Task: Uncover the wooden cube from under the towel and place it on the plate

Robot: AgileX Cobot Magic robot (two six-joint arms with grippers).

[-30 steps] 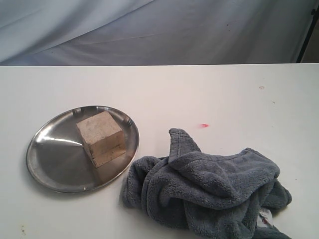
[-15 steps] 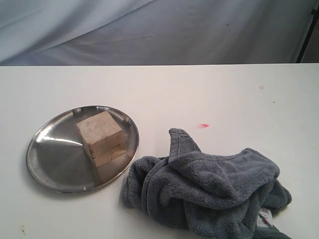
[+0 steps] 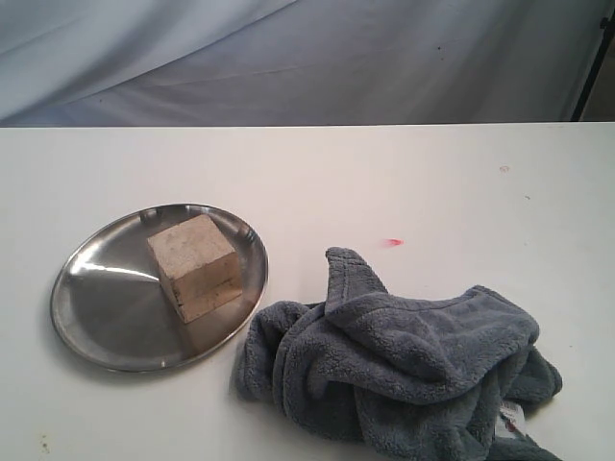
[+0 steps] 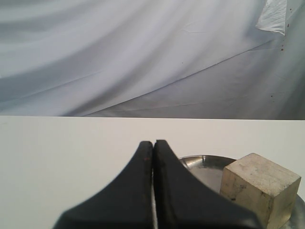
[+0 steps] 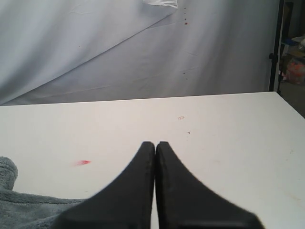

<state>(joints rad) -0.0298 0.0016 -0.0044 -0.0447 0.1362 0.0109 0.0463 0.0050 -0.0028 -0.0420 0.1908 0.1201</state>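
The wooden cube point(image 3: 193, 266) rests on the steel plate point(image 3: 106, 307) at the table's left; it also shows in the left wrist view as a pale cube point(image 4: 259, 188) on the plate point(image 4: 202, 164). The blue-grey towel point(image 3: 404, 370) lies bunched at the front right, its white tag point(image 3: 512, 416) near the edge; a corner of the towel point(image 5: 24, 207) appears in the right wrist view. My left gripper point(image 4: 153, 143) is shut and empty. My right gripper point(image 5: 155, 144) is shut and empty too. Neither arm appears in the exterior view.
A small red mark point(image 3: 393, 242) sits on the white table point(image 3: 384, 182) beside the towel. A pale draped backdrop point(image 3: 288, 58) hangs behind the table's far edge. A dark stand pole point(image 3: 591, 67) rises at the far right.
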